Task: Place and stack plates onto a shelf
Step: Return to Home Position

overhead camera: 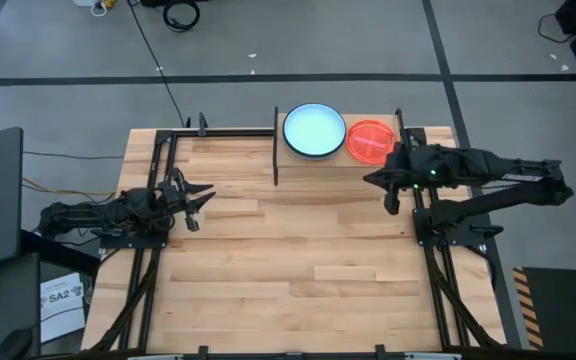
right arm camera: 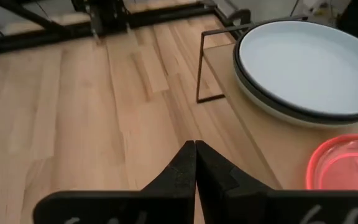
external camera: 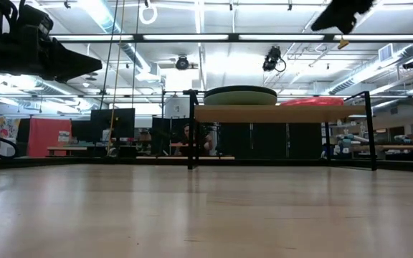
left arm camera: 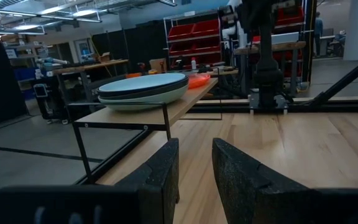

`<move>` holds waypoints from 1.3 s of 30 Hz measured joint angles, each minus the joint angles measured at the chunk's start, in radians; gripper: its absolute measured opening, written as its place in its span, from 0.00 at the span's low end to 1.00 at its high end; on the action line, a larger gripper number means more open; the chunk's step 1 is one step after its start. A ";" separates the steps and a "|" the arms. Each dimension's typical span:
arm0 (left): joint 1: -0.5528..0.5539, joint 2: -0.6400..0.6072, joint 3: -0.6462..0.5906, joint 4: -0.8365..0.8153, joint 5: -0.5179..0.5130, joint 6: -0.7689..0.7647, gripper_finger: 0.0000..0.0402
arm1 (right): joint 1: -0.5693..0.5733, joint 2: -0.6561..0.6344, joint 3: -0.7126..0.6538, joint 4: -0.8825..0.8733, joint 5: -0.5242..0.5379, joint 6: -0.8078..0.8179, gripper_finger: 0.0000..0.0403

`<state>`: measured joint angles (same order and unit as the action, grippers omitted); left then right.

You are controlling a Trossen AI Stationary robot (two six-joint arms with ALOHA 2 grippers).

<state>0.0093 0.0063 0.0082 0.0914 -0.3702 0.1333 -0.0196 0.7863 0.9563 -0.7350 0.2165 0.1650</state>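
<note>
Two stacks sit side by side on the shelf point(external camera: 271, 113) at the table's far edge: the light blue plate point(overhead camera: 314, 130) lies on a black plate point(left arm camera: 166, 91) and a pale green plate point(left arm camera: 160, 100) on the left half, and a red translucent plate point(overhead camera: 370, 140) tops the smaller pile on the right half. The right gripper point(right arm camera: 195, 144) hovers over the table point(overhead camera: 298, 260) just in front of the shelf's right end, its fingers pressed together and holding nothing. The left gripper point(left arm camera: 196, 146) hangs well apart from the shelf, near the table's left edge, its fingers slightly parted and empty.

Left hand point(left arm camera: 195, 148) fingers slightly apart; right hand point(right arm camera: 195, 145) fingers pressed together.
</note>
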 joint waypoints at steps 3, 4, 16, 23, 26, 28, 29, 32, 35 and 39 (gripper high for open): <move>0.000 0.000 0.000 0.000 0.000 0.000 0.26 | 0.000 -0.107 -0.125 0.088 0.000 0.000 0.03; 0.000 0.000 0.000 0.000 0.000 0.000 0.26 | 0.000 -0.143 -0.164 0.117 -0.001 0.000 0.03; 0.000 0.000 0.000 0.001 0.000 0.000 0.26 | 0.000 -0.530 -0.447 0.205 -0.001 0.045 0.03; 0.000 0.000 0.000 0.001 0.000 0.000 0.26 | 0.000 -0.712 -0.499 0.208 -0.001 0.044 0.03; 0.000 0.000 0.000 0.002 0.000 0.000 0.26 | 0.000 -0.769 -0.501 0.220 -0.001 0.043 0.03; 0.000 0.000 0.000 0.002 0.000 0.000 0.26 | 0.000 -0.785 -0.499 0.222 -0.001 0.041 0.03; 0.000 0.000 0.000 0.002 0.001 0.000 0.26 | 0.000 -0.783 -0.500 0.225 -0.001 0.036 0.03; 0.000 0.000 0.000 0.002 0.001 0.000 0.26 | 0.000 -0.776 -0.511 0.247 -0.001 0.008 0.03; 0.000 0.000 0.000 0.001 0.001 0.000 0.26 | 0.000 -0.782 -0.542 0.263 0.000 -0.011 0.03; 0.000 0.000 0.000 0.001 0.001 0.000 0.26 | 0.000 -0.783 -0.607 0.359 -0.001 -0.037 0.03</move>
<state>0.0090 0.0059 0.0080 0.0922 -0.3695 0.1333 -0.0200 0.0029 0.3495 -0.3758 0.2157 0.1277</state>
